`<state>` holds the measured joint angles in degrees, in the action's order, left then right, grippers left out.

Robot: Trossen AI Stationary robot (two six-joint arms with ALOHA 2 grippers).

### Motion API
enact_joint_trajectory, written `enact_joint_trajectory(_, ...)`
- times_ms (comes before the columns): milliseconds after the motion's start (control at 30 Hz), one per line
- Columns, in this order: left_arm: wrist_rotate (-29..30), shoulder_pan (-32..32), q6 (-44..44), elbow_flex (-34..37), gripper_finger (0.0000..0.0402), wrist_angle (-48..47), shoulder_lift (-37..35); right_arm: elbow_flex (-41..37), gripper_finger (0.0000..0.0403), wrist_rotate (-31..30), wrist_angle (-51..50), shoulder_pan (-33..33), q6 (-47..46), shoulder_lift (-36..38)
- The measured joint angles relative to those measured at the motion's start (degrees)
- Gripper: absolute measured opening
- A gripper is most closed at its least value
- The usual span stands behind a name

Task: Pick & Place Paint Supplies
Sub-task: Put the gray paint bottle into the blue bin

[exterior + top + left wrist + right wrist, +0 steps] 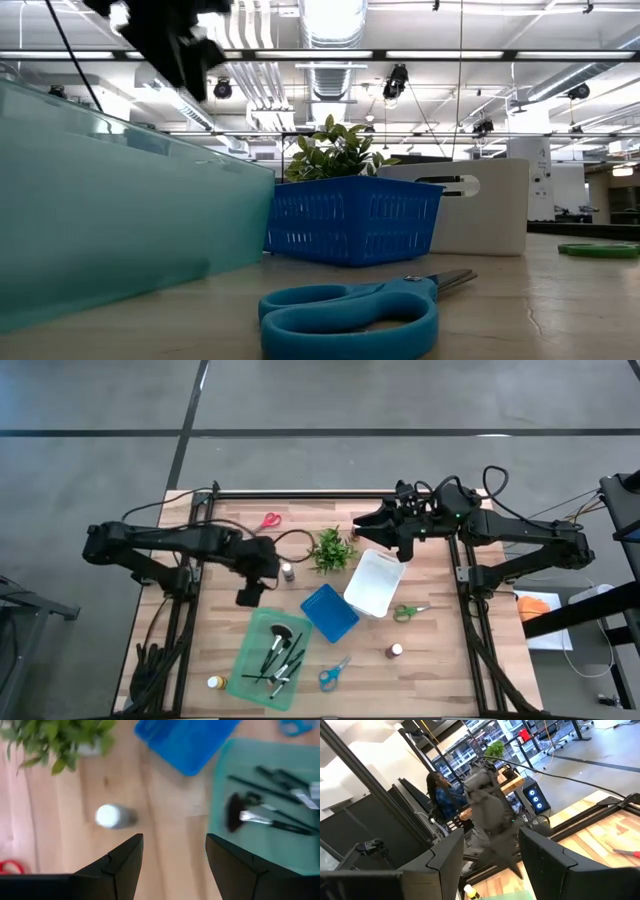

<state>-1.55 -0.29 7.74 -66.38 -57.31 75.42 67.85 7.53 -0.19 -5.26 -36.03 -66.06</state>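
My left gripper [174,839] [247,597] is open and empty. It hovers over bare wood, between a white-capped paint bottle [111,816] [287,571] that stands upright and the green tray [262,638]. Several dark-handled brushes [272,795], one of them broad and black-bristled [281,631], lie in that tray. Red scissors [269,520] lie at the far edge, green scissors [408,612] to the right, and blue scissors [350,308] [334,674] at the near edge. A yellow-capped bottle [213,682] and another bottle [396,651] stand near the front. My right gripper [491,832] [362,525] is open and raised at the far side.
A blue basket [329,612] and a white bin [375,582] sit mid-table, with a leafy green plant [332,550] behind them. Bare wood lies around the white-capped bottle and along the right near side. A person [442,795] sits in the room beyond the table.
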Motion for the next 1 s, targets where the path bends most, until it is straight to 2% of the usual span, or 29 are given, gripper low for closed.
enact_joint_trajectory(133,1.1,4.1,3.6,0.0,0.0218,0.4,4.6,0.0,0.0186,0.0,0.0,0.0,0.0,0.0)
enact_joint_trajectory(400,1.2,10.0,8.5,0.0,0.0165,2.7,10.5,0.0,0.0186,0.0,0.0,0.0,0.0,0.0)
enact_joint_trajectory(567,0.9,10.4,10.7,0.0,0.0159,6.0,12.1,0.0,0.0186,0.1,-0.1,0.0,-0.1,0.0)
enact_joint_trajectory(1000,-2.1,10.5,10.3,0.1,0.0159,7.3,14.3,-0.3,0.0186,1.6,-1.4,0.0,0.2,0.0)
